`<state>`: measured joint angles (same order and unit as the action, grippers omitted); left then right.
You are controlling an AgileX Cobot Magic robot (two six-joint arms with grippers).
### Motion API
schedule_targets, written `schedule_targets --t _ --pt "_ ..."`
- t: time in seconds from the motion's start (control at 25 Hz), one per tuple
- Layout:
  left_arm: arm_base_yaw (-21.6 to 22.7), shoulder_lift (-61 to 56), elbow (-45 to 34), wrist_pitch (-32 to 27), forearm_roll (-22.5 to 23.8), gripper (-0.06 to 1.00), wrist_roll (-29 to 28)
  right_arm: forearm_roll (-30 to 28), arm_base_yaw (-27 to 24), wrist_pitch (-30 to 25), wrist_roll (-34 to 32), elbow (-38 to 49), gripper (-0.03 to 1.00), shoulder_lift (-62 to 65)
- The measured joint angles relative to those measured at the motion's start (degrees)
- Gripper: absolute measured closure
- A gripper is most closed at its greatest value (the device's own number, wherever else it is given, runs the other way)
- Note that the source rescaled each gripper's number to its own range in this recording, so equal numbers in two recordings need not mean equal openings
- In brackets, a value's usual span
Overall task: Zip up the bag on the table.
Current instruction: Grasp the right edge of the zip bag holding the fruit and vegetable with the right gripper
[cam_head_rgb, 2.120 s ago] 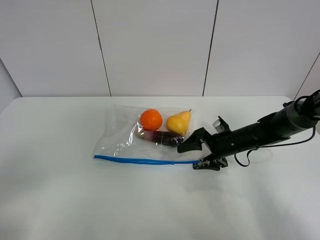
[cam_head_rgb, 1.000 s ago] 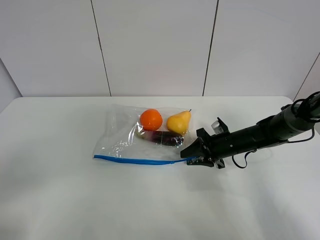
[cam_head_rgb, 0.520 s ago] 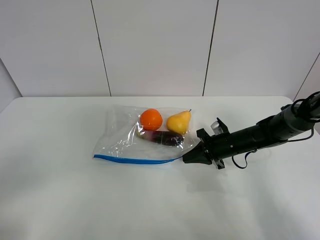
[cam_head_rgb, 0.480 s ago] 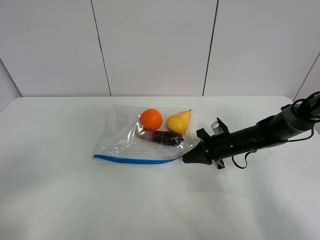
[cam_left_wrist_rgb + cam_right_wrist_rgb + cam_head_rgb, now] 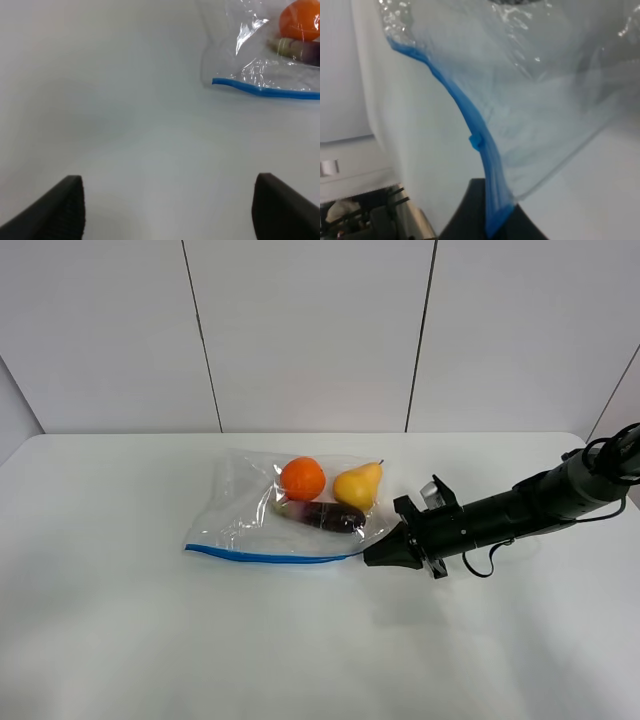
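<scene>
Your bag (image 5: 250, 515) lay flat on the white worktop (image 5: 150, 640), a little left of the middle in the high view. Its blue zipper strip (image 5: 270, 557) ran along the near edge. Through the clear plastic you could see the orange (image 5: 302, 479) and the yellow pear (image 5: 357, 486) side by side towards the far right of the bag. The purple eggplant (image 5: 325, 516) lay just in front of them, touching or nearly touching both.

Your right arm (image 5: 520, 510) reached in low from the right. Its jaws were closed tight on the right-hand end of the zipper strip, at the bag's near right corner. In the right wrist view the strip curved down into the closed jaws, and a small blue nub (image 5: 476, 141) sat on it just clear of them. Whether the two sides of the strip were pressed together along their length, you could not tell from these views.

Your left jaws stood wide apart and held nothing. In the left wrist view only the dark fingertips (image 5: 55, 210) showed, with bare worktop between them. They were well apart from the bag, whose left corner and the left end of the strip showed further off in that view.
</scene>
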<state>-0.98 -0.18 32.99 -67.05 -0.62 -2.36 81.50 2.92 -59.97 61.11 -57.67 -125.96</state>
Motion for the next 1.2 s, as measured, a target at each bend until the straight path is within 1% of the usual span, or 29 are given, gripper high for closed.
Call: schedule_targets --t 0.2,0.4,0.6,0.72,0.88,0.92,0.96,1.0,1.12,1.16,1.2 --pt "0.0 0.0 0.0 0.0 0.0 0.07 0.0 0.0 0.0 -1.6 0.0 0.0 0.97 0.0" --pt "0.0 0.0 0.0 0.0 0.0 0.07 0.0 0.0 0.0 -4.8 0.1 0.0 0.97 0.0" --pt "0.0 0.0 0.0 0.0 0.0 0.07 0.0 -0.1 0.0 -5.8 1.3 0.0 0.97 0.0" --pt "0.0 0.0 0.0 0.0 0.0 0.07 0.0 -1.0 0.0 -5.8 1.2 0.0 0.97 0.0" --pt "0.0 0.0 0.0 0.0 0.0 0.07 0.0 -4.1 0.0 -5.7 -0.5 0.0 0.96 0.0" --pt "0.0 0.0 0.0 0.0 0.0 0.07 0.0 -5.0 0.0 -5.7 -1.1 0.0 0.93 0.0" --pt "0.0 0.0 0.0 0.0 0.0 0.07 0.0 -5.8 0.0 -5.7 -1.7 0.0 0.88 0.0" --pt "0.0 0.0 0.0 0.0 0.0 0.07 0.0 -6.6 0.0 -5.7 -2.2 0.0 0.80 0.0" --pt "0.0 0.0 0.0 0.0 0.0 0.07 0.0 -8.1 0.0 -5.6 -5.0 0.0 0.34 0.0" --pt "0.0 0.0 0.0 0.0 0.0 0.07 0.0 -8.4 0.0 -5.5 -6.5 0.0 0.22 0.0" --pt "0.0 0.0 0.0 0.0 0.0 0.07 0.0 -8.4 0.0 -5.2 -8.1 0.0 0.15 0.0"
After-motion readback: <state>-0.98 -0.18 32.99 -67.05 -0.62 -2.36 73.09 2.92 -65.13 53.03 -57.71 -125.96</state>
